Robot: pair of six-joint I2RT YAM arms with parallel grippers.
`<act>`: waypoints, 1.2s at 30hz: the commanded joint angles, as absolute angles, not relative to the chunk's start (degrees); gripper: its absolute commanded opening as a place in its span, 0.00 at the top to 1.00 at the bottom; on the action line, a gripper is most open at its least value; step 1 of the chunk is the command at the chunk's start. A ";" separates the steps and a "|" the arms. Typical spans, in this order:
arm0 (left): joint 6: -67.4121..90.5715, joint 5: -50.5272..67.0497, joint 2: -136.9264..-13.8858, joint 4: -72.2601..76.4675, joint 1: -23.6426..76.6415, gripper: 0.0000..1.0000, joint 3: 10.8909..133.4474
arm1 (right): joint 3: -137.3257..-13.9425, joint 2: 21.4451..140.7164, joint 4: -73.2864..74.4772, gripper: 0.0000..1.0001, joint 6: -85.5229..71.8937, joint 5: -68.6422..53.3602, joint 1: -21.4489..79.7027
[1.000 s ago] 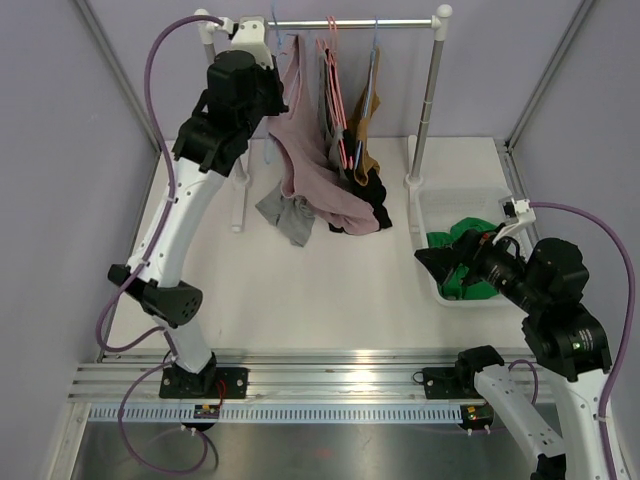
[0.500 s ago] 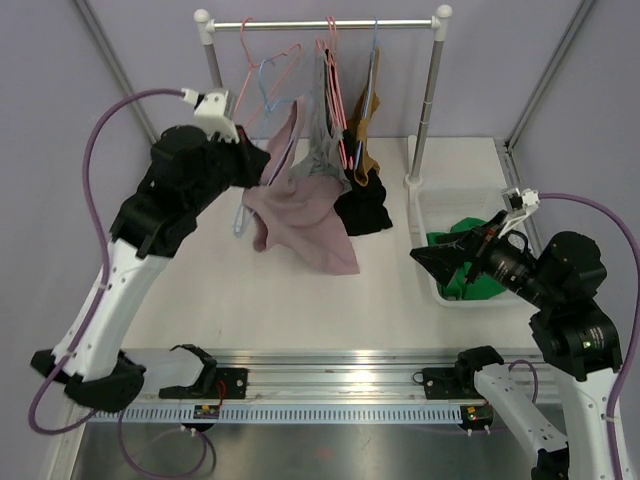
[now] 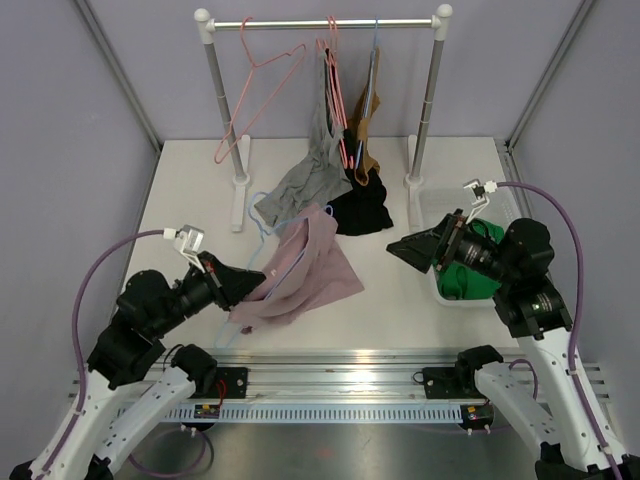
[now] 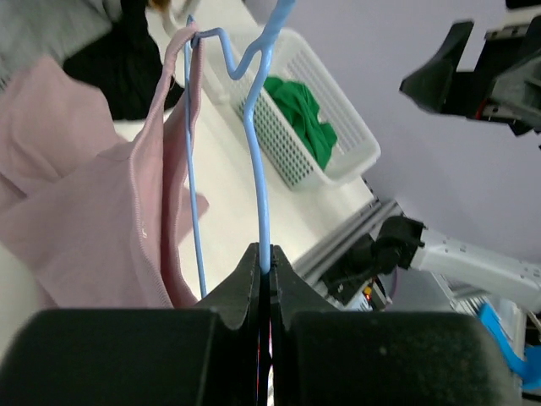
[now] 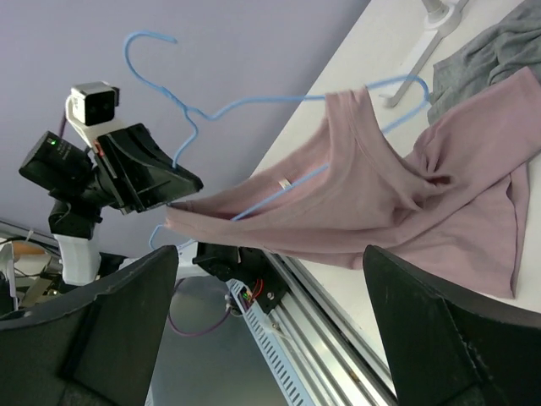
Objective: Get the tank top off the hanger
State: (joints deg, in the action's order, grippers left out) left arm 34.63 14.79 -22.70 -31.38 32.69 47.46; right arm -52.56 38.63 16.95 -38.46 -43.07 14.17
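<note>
The pink tank top (image 3: 305, 272) hangs on a blue wire hanger (image 3: 262, 216) held low over the table's near middle. My left gripper (image 3: 238, 282) is shut on the hanger's wire, seen pinched between the jaws in the left wrist view (image 4: 265, 260), with the tank top (image 4: 84, 245) draped to its left. My right gripper (image 3: 408, 248) is open and empty, to the right of the tank top and apart from it. Its wrist view shows the tank top (image 5: 406, 203), the hanger (image 5: 220, 106) and the left gripper (image 5: 148, 173) beyond the wide-open right gripper (image 5: 270, 258).
The clothes rack (image 3: 325, 22) stands at the back with an empty pink hanger (image 3: 255, 90), a grey garment (image 3: 305, 180), and brown and black garments (image 3: 362, 208). A white basket (image 3: 432, 205) holding green cloth (image 3: 462, 280) sits at the right.
My left arm has swung down from the rack toward the near left, carrying the blue hanger and pink tank top off the rail. My right gripper has moved a little left.
</note>
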 commanded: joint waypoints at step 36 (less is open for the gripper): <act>57.93 26.46 -10.72 -12.39 32.96 1.00 30.32 | -59.06 76.20 1.93 0.69 -20.30 -2.21 46.32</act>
State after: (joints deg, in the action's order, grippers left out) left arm 58.50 23.90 -10.96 -15.79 32.69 28.51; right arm -56.16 75.75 6.11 -21.87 -6.09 45.74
